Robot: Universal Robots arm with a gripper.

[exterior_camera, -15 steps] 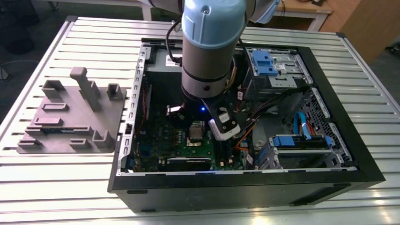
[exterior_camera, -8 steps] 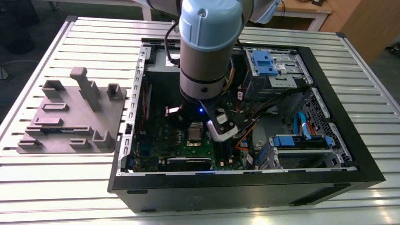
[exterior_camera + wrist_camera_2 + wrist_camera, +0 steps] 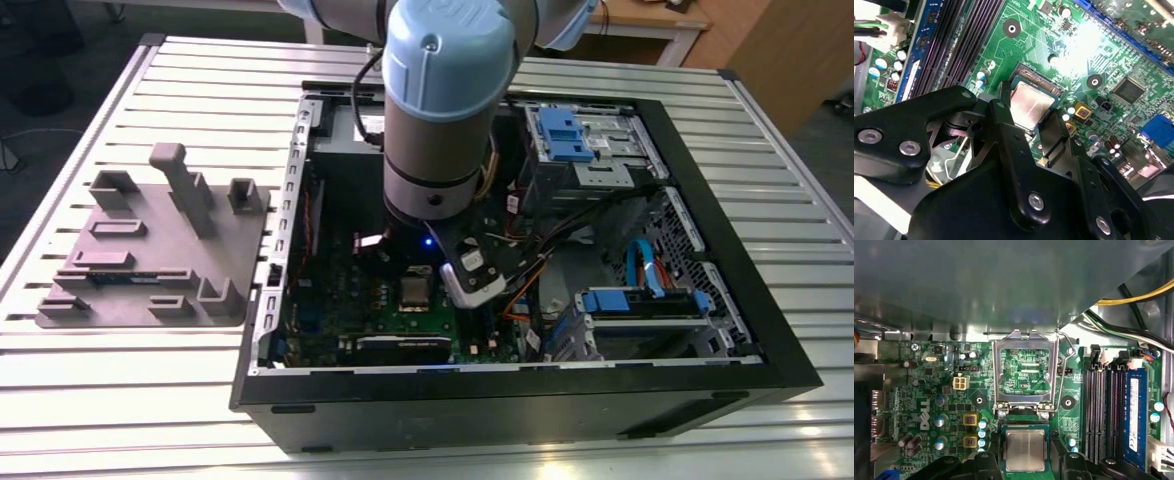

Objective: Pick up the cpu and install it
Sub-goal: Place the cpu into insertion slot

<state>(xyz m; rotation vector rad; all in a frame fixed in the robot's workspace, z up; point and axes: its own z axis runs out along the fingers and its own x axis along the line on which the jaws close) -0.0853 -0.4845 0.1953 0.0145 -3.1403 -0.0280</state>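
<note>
The claw [image 3: 1030, 114] is gripping the cpu [image 3: 1033, 102] by two opposite edges, narrowed to the chip's width. It is holding the chip flat and square just above the socket [image 3: 1026, 426] near the middle of the motherboard [image 3: 929, 390], inside the open case [image 3: 534, 410] lying on the desk [image 3: 134, 380]. The load plate [image 3: 998, 370] is standing raised, leaving the socket open from above.
</note>
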